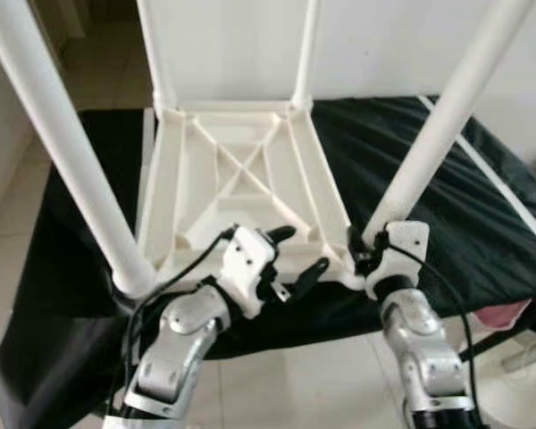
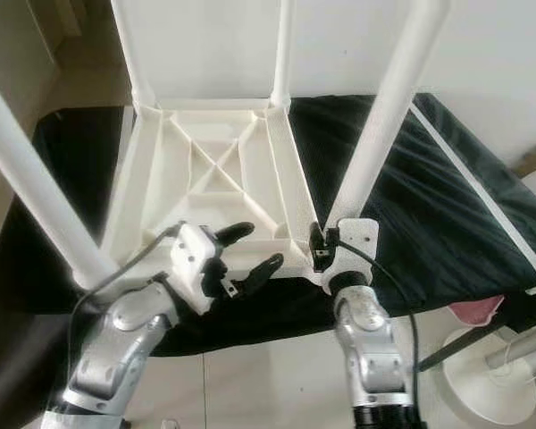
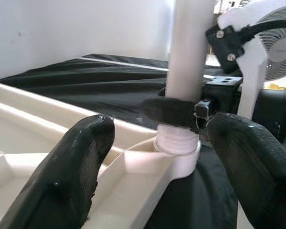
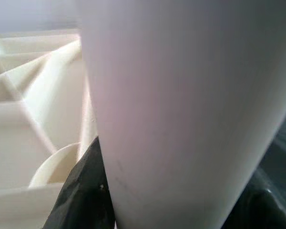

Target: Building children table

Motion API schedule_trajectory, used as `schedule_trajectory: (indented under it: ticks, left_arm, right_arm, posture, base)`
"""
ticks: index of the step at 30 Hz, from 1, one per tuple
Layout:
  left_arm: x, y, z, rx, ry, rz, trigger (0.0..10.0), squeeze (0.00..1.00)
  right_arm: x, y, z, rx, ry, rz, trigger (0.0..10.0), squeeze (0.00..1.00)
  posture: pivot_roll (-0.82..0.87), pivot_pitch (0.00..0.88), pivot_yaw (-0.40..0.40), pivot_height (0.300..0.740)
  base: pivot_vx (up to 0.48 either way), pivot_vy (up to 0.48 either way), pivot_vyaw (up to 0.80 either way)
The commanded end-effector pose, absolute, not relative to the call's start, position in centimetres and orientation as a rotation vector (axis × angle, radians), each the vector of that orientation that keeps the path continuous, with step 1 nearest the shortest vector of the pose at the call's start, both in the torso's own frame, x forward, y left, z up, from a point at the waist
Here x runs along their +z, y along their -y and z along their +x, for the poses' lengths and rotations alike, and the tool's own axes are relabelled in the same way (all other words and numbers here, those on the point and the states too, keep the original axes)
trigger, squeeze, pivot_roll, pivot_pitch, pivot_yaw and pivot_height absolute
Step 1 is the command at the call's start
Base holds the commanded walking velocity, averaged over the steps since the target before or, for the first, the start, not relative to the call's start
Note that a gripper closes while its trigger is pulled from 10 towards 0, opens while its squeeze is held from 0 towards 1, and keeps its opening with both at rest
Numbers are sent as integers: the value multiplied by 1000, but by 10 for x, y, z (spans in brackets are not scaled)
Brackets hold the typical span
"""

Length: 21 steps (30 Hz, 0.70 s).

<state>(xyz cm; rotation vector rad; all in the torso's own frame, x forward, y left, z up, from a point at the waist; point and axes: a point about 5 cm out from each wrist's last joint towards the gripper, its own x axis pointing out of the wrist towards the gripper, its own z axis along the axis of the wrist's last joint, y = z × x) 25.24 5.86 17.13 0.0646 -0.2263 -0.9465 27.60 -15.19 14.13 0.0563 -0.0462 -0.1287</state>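
Observation:
A white plastic table top point(image 1: 241, 179) lies upside down on a black cloth, with white legs standing up from its corners. My right gripper point(image 1: 364, 250) is shut on the near right leg point(image 1: 438, 125), just above its socket. In the left wrist view that leg's threaded end point(image 3: 177, 143) sits in the corner socket, and a black finger point(image 3: 171, 110) of the right gripper wraps around it. My left gripper point(image 1: 304, 250) is open and holds nothing. It hovers over the top's near edge, just left of that leg. The near left leg point(image 1: 62, 152) stands at the other front corner.
The black cloth point(image 1: 447, 223) covers a low surface that extends right and back to a white wall. A white fan point(image 3: 276, 38) stands on its round base point(image 2: 491, 375) on the tiled floor at the lower right, beside something pink point(image 1: 505, 313).

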Motion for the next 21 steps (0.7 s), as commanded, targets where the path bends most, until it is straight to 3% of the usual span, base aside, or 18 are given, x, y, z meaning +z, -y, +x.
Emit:
schedule_trajectory:
  ticks: [1, 8, 16, 17, 21]
  left_arm:
    - [167, -58, 255, -879, 200, 49, 10000, 0]
    - [164, -56, 255, -883, 156, 25, 10000, 0]
    - [165, -63, 252, -884, 165, -4, 10000, 0]
    - [165, -64, 253, -879, 153, -6, 10000, 0]
    - [167, -66, 253, -897, 131, -57, 10000, 0]
  right_arm:
    - [122, 174, 267, -304, -45, 16, 10000, 0]
    - [119, 163, 259, -340, -49, 65, 10000, 0]
    - [124, 172, 259, -354, -22, 20, 10000, 0]
    - [129, 174, 262, -318, 6, 22, 10000, 1000]
    - [141, 178, 269, -226, 72, 35, 10000, 1000]
  posture:
    - [-46, 86, -28, 740]
    - [-40, 101, -25, 740]
    - [-29, 148, -27, 740]
    - [-26, 153, -32, 740]
    - [-22, 129, -34, 740]
  base:
    - [0, 0, 0]
    - [0, 0, 0]
    - [0, 0, 0]
    - [0, 0, 0]
    - [0, 0, 0]
